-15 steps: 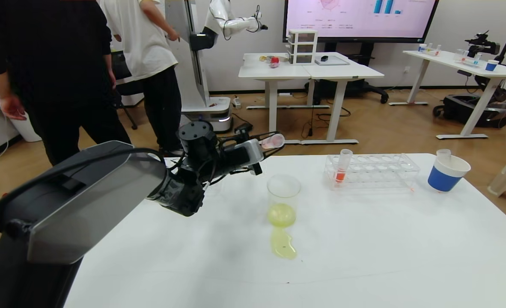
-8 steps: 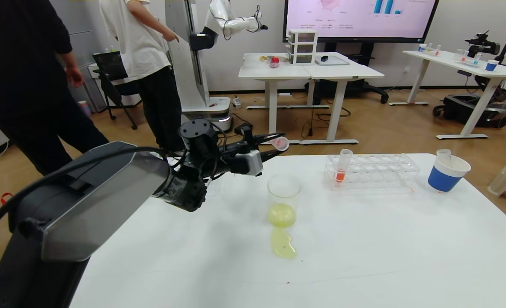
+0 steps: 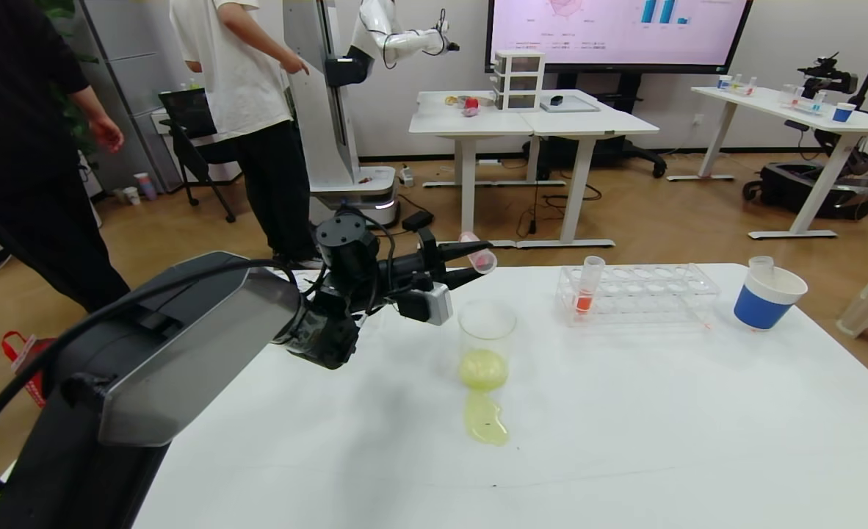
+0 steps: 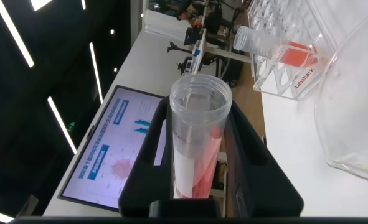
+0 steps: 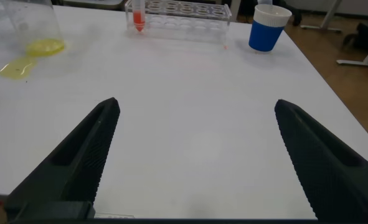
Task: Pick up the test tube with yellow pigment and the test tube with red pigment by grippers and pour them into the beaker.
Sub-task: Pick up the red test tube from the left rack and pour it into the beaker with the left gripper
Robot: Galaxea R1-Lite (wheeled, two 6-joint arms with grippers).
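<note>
Left gripper [image 3: 469,263] sits above and just behind the beaker [image 3: 486,344], its fingers clamped on the test tube with red pigment [image 3: 476,253]; we see that tube lying nearly level, its open mouth pointing toward the rack side of the table [image 3: 625,441]; in the left wrist view the same tube [image 4: 196,140] stands between the two black fingers [image 4: 149,155] with salmon-pink liquid pooled along one wall. The beaker stands upright on the white table, well apart from the rack [image 3: 636,292], and holds yellow-green liquid in its bottom; a puddle of yellow-green liquid [image 3: 485,420] lies on the table touching the beaker's base on the near side. We find the rack farther right with one tube of orange-red liquid [image 3: 588,285] upright in its left end; beyond it is a blue-and-white paper cup [image 3: 767,297] with a clear tube [image 3: 761,262] leaning inside, which may be the test tube with yellow pigment, though we cannot make out its contents from here. The right gripper [image 5: 193,149] does not appear in the head view; its own wrist view shows its two fingers spread wide apart over bare tabletop, holding nothing, with the beaker [image 5: 28,25], rack [image 5: 177,11] and cup [image 5: 268,28] well ahead of it.
</note>
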